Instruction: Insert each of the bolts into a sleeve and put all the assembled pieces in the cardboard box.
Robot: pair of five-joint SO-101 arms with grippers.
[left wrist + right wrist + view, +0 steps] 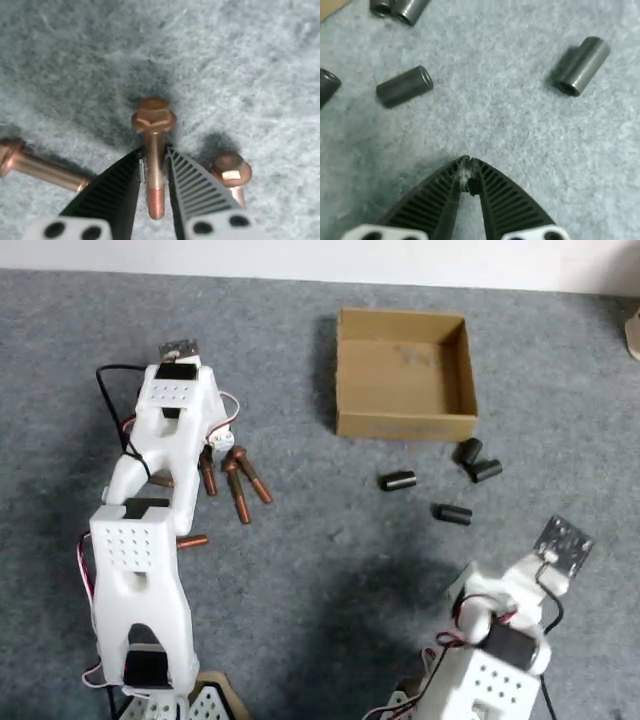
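At the left side of the desk point(320, 570), which has a grey felt-like cover, the left arm point(150, 540) stretches over a group of copper-coloured bolts. The left gripper point(154, 151) is clenched on one bolt point(153, 131). Its two black fingers press the shank from both sides, below the flanged hexagon head, and the threaded end points back between them. I cannot tell if this bolt is lifted or lies on the desk. A second bolt point(42, 167) lies at one side, apart from the fingers, and a third bolt point(231, 172) is just beside the other finger.

In the high view, two loose bolts point(237, 495) lie close together just right of the arm, and another bolt point(192, 540) sticks out from under it.

Further right, toward the far edge, stands the cardboard box point(405, 425), open at the top. In front of it four black sleeves lie on the desk: one sleeve point(397, 481) alone, a nearer sleeve point(452, 513), and a pair of sleeves point(478, 462) that seem to touch.

At the near right is the right arm point(500, 640). The right gripper point(468, 166) is closed on nothing, its fingertips meeting, near the sleeves but touching none.
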